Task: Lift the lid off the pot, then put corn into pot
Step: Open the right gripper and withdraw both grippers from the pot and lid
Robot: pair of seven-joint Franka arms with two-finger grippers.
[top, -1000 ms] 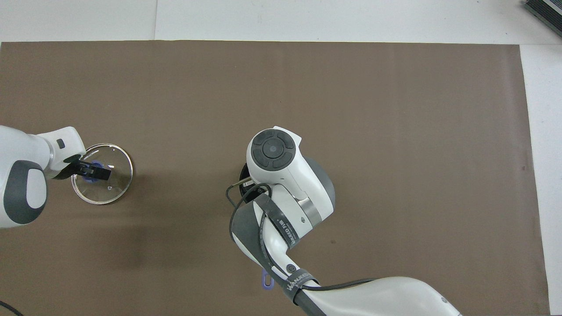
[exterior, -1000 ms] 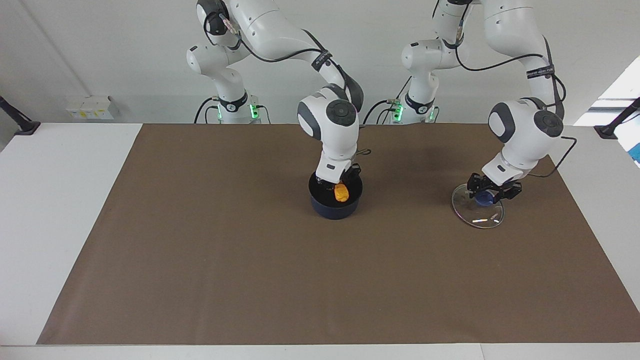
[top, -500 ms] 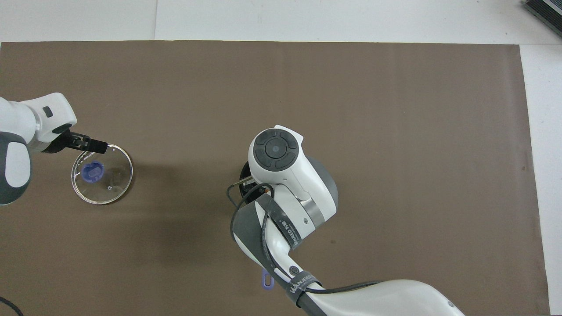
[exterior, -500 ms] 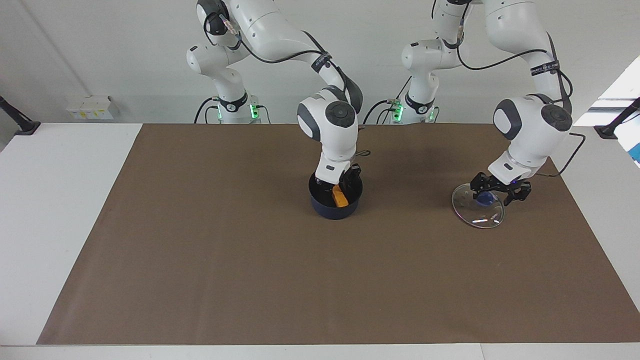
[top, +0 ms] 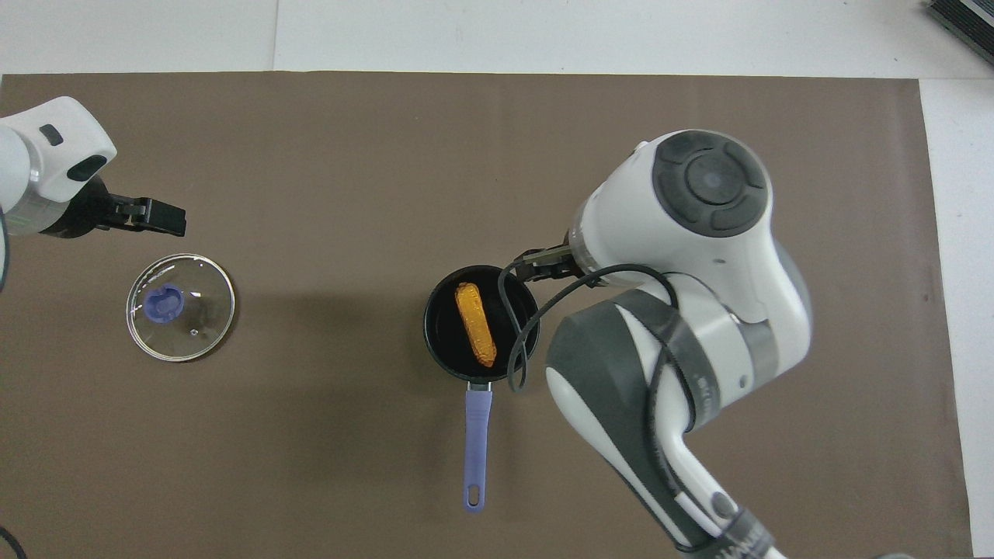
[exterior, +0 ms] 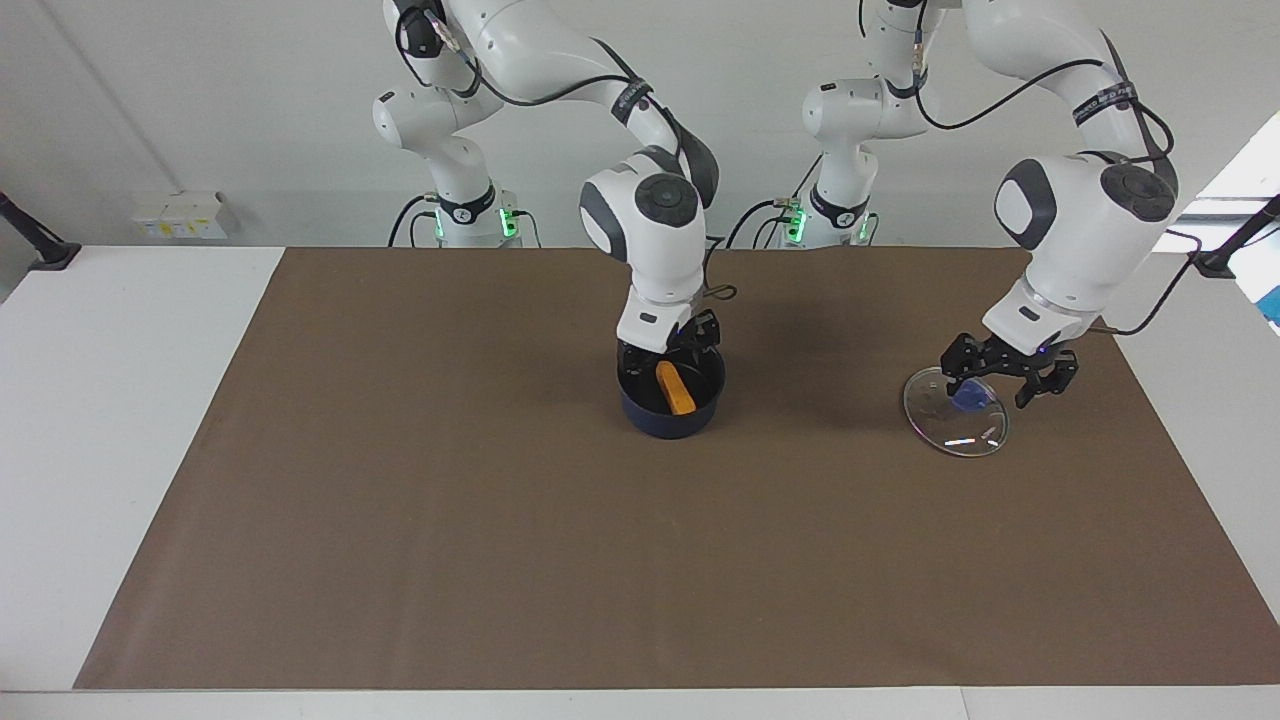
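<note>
The dark blue pot point(exterior: 665, 420) stands mid-table, uncovered; in the overhead view point(top: 444, 334) its long blue handle point(top: 476, 450) points toward the robots. The orange-yellow corn point(exterior: 676, 388) lies inside the pot, also seen from overhead point(top: 475, 324). My right gripper point(exterior: 668, 350) is open and empty high above the pot's rim point(top: 543, 264). The glass lid point(exterior: 960, 430) with its blue knob point(exterior: 968, 398) lies flat on the mat toward the left arm's end point(top: 198, 310). My left gripper point(exterior: 1008, 375) is open and raised over the lid's edge point(top: 147, 217).
A brown mat point(exterior: 450, 500) covers most of the white table point(exterior: 120, 400). A small white box point(exterior: 185, 215) sits by the wall at the right arm's end. A dark object point(top: 963, 19) lies at the table's corner farthest from the robots.
My right gripper let go of the corn, which now lies in the pot, and rose off it. My left gripper lifted up off the lid's knob.
</note>
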